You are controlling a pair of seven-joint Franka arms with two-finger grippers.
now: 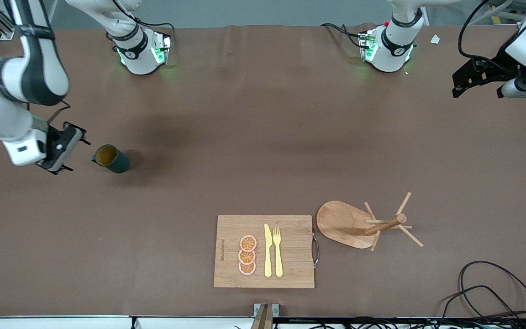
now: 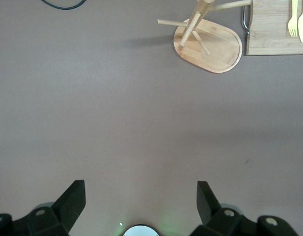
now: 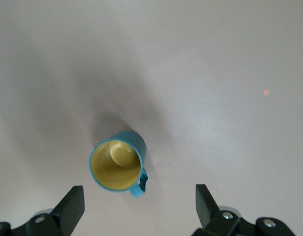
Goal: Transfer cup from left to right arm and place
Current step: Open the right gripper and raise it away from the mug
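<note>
The cup (image 1: 111, 158), a dark teal mug with a yellow-brown inside, stands upright on the brown table toward the right arm's end. The right wrist view shows the cup (image 3: 117, 164) from above, its small handle turned toward the fingers. My right gripper (image 1: 76, 155) (image 3: 139, 199) hangs open just beside and above the cup, with both fingers apart from it and nothing held. My left gripper (image 1: 478, 90) (image 2: 140, 196) waits open and empty, high over the bare table at the left arm's end.
A wooden cutting board (image 1: 290, 228) (image 2: 274, 29) with orange slices (image 1: 247, 255), a yellow knife and a fork lies near the front camera. Beside it stands a wooden peg rack (image 1: 349, 224) (image 2: 210, 42). Black cables (image 1: 496, 283) loop at the table's near corner.
</note>
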